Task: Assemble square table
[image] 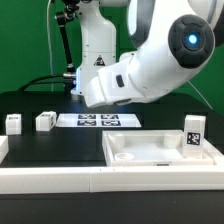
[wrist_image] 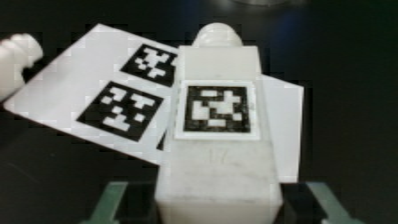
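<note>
A smooth white plastic table leg [wrist_image: 217, 150], round-tipped and tagged, is seen clamped between the jaws of the gripper [wrist_image: 214, 205] above the marker board [wrist_image: 107, 80], its long axis pointed away from the wrist.

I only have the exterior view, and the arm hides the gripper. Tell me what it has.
Observer: In the wrist view the gripper is closed on a white leg, which sticks out between the fingers.
Operator: Report which way its marker faces.
Observer: The tag on it faces the wrist camera squarely.
Operator: Say what lies beneath it.
Observer: The marker board lies below the leg, with two of its printed squares showing beside it.
</note>
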Robot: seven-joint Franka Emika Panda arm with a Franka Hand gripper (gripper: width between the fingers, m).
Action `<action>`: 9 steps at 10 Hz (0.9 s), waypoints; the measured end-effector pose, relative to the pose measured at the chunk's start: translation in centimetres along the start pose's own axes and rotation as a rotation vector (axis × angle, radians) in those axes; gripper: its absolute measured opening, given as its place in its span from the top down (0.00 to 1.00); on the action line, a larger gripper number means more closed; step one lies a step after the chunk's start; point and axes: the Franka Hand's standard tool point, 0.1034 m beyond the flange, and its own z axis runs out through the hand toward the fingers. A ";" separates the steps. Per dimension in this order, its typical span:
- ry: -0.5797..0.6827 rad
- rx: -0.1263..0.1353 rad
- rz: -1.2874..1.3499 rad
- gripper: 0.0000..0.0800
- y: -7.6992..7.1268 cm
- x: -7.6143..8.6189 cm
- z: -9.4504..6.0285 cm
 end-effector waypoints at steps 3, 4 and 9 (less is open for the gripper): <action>0.072 -0.017 -0.001 0.64 0.3 1.2 -0.2; 0.178 -0.034 0.000 0.64 0.7 1.8 -0.9; 0.423 -0.060 -0.041 0.64 3.9 -0.8 -7.2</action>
